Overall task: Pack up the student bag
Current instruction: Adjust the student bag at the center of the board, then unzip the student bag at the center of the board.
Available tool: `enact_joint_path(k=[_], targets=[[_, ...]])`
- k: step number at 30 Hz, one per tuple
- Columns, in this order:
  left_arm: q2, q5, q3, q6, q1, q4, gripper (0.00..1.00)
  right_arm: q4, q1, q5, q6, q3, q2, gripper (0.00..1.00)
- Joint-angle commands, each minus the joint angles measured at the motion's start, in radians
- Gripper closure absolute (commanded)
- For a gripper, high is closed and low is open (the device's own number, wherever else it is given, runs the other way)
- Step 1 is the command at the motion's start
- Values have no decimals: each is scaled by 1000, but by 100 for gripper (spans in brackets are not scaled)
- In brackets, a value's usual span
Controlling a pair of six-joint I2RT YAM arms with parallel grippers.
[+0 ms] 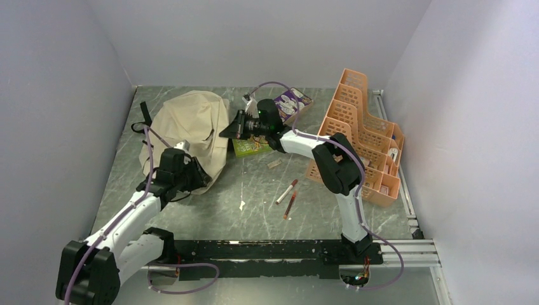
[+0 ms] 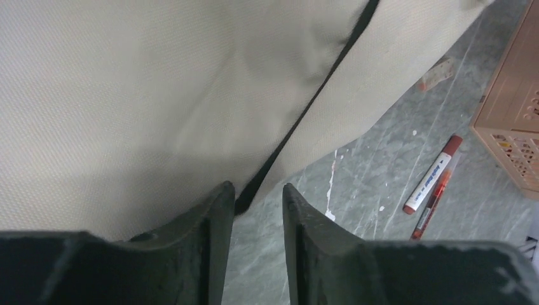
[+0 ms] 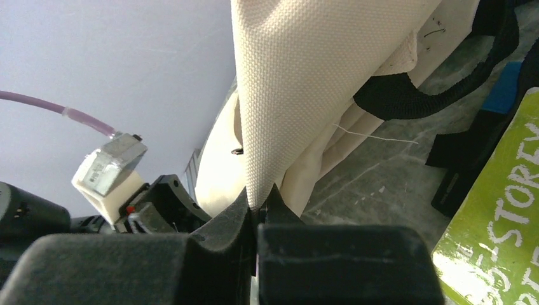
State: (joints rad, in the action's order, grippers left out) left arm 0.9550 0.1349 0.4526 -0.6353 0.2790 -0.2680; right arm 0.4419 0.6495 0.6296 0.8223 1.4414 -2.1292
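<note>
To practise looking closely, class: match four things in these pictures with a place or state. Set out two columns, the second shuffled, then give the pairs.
1. student bag
2. orange organizer
3. red-and-white marker
4. right tool

A. shut on beige fabric
B. at the right edge of the table
C. on the table's left half
D. lying flat mid-table

Pairs: 1-C, 2-B, 3-D, 4-A

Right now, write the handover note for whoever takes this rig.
Right hand: shut on a fold of the student bag, its edge held up.
Left hand: open at the bag's near edge by the zipper, gripping nothing.
Green book and two red markers lie on the table, outside the bag.
Done: nothing visibly packed. Left: open the bag, load items.
</note>
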Motion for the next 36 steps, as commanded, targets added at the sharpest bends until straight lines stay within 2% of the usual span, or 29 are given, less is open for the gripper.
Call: enact_joint_path(k=[1,6,19,27,36], targets=[[-36,-78,105,26,11,-95,56,78,-10,-10,-16,29,9,100],[-69,-133,228,43,11,-161,48,68,-10,7,-66,17,20,100],[14,-245,462,76,-29,-208,45,195,-10,192,-169,-29,29,100],[46,-320,682,152,-73,-293,37,230,-10,224,-195,-42,25,100],[-28,-333,589,142,-77,-305,39,281,-11,337,-248,-37,25,100]])
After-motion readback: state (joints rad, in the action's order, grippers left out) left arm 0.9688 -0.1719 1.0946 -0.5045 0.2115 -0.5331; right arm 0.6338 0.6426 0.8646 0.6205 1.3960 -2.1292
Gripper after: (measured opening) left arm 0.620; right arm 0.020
